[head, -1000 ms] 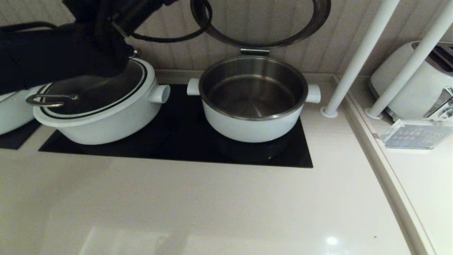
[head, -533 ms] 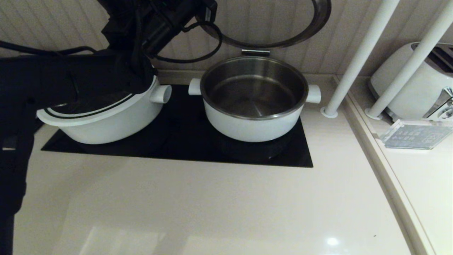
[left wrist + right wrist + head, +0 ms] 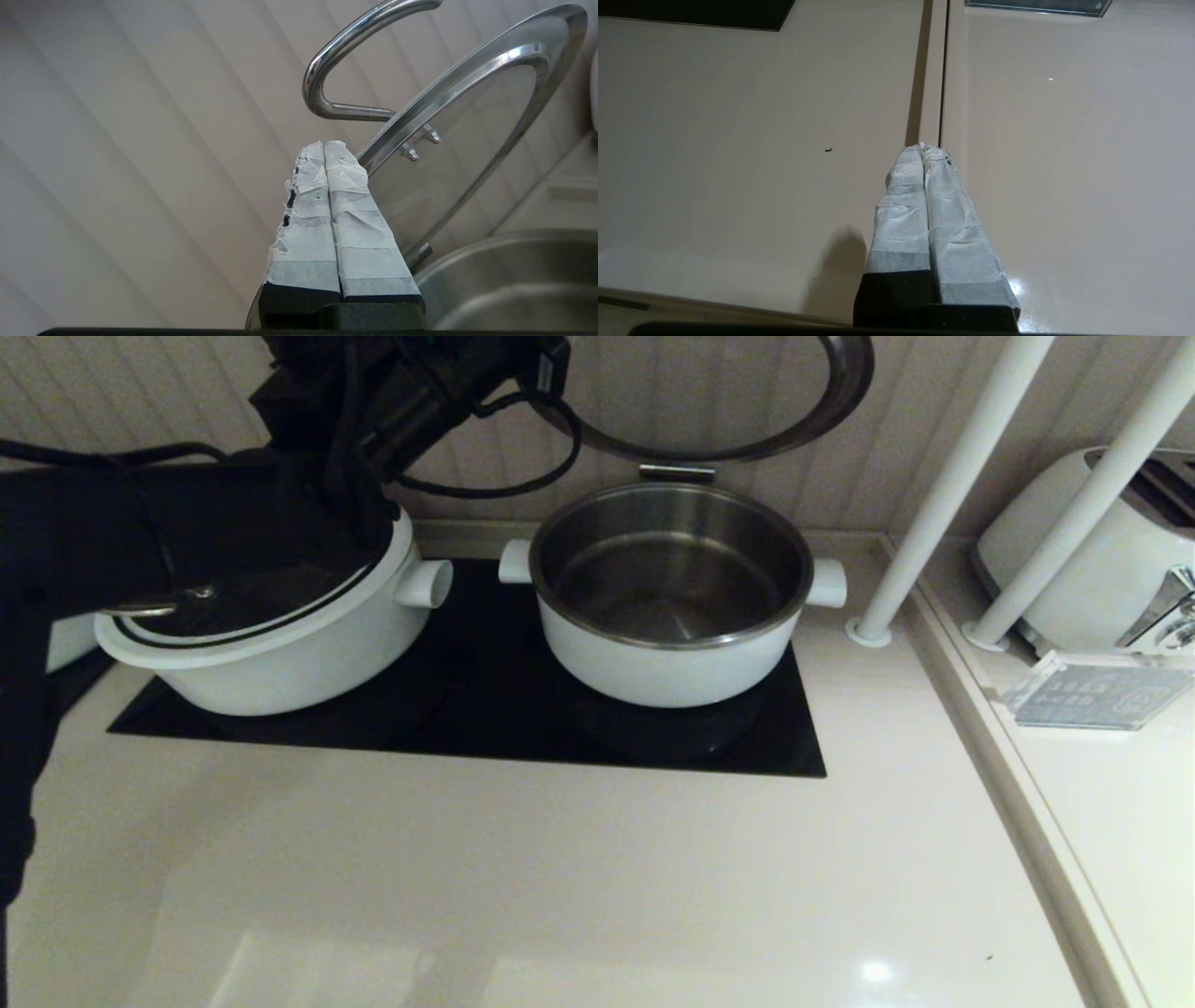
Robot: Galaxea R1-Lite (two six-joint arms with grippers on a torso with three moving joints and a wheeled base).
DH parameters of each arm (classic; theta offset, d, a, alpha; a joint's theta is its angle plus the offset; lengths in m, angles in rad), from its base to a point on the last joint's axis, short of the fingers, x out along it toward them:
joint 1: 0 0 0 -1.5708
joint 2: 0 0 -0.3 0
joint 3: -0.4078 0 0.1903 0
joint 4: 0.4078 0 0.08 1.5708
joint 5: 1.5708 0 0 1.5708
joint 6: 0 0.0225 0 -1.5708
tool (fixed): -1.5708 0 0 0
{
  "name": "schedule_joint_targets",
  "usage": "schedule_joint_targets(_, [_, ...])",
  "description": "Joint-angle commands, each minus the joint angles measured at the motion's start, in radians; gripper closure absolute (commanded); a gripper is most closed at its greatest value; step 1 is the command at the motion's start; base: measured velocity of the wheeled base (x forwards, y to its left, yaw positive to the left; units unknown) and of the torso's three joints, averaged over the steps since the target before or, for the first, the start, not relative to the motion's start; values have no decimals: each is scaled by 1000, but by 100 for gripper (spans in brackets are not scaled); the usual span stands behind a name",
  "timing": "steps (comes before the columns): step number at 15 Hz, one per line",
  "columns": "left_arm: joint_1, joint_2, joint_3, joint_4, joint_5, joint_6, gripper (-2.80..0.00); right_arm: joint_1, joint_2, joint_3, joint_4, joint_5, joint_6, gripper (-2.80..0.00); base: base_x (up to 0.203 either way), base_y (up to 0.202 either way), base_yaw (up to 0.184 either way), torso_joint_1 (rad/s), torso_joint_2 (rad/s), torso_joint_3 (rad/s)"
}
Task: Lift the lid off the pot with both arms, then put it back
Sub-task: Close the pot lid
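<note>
The deep white pot [image 3: 667, 663] stands open on the hob, steel inside bare. Its lid [image 3: 845, 392] stands upright behind it, in the steel bracket [image 3: 677, 472], leaning to the wall. My left arm [image 3: 392, 392] reaches over the wider pot toward that lid. In the left wrist view my left gripper [image 3: 324, 144] is shut and empty, its taped tips just beside the lid's steel rim [image 3: 467, 84] and below the steel handle [image 3: 327, 60]. My right gripper [image 3: 923, 148] is shut and empty, low over the bare counter, out of the head view.
A wider, shallower white pot [image 3: 280, 653] with its own lid sits on the left of the black hob [image 3: 485, 709], under my left arm. Two white posts [image 3: 943, 495], a toaster [image 3: 1102, 551] and a clear stand [image 3: 1102, 695] are to the right.
My left arm has swung down and to the right, from lying over the wider pot's lid toward the upright lid. In the last half second it has barely shifted.
</note>
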Motion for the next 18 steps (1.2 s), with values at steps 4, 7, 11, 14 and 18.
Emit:
schedule_joint_targets(4, [0, -65, 43, 17, -1, 15, 0, 0, 0, 0, 0, 0, -1, 0, 0, 0, 0, 0, 0, 0])
schedule_joint_targets(7, [0, -94, 56, 43, -1, 15, 0, 0, 0, 0, 0, 0, -1, 0, 0, 0, 0, 0, 0, 0])
schedule_joint_targets(11, [-2, -132, 62, 87, -3, 29, 0, 0, 0, 0, 0, 0, -1, 0, 0, 0, 0, 0, 0, 0])
schedule_joint_targets(14, [-4, -180, 140, 99, -3, 36, 0, 0, 0, 0, 0, 0, -1, 0, 0, 0, 0, 0, 0, 0])
schedule_joint_targets(18, [-5, -249, 270, 90, -4, 41, 0, 0, 0, 0, 0, 0, -1, 0, 0, 0, 0, 0, 0, 0])
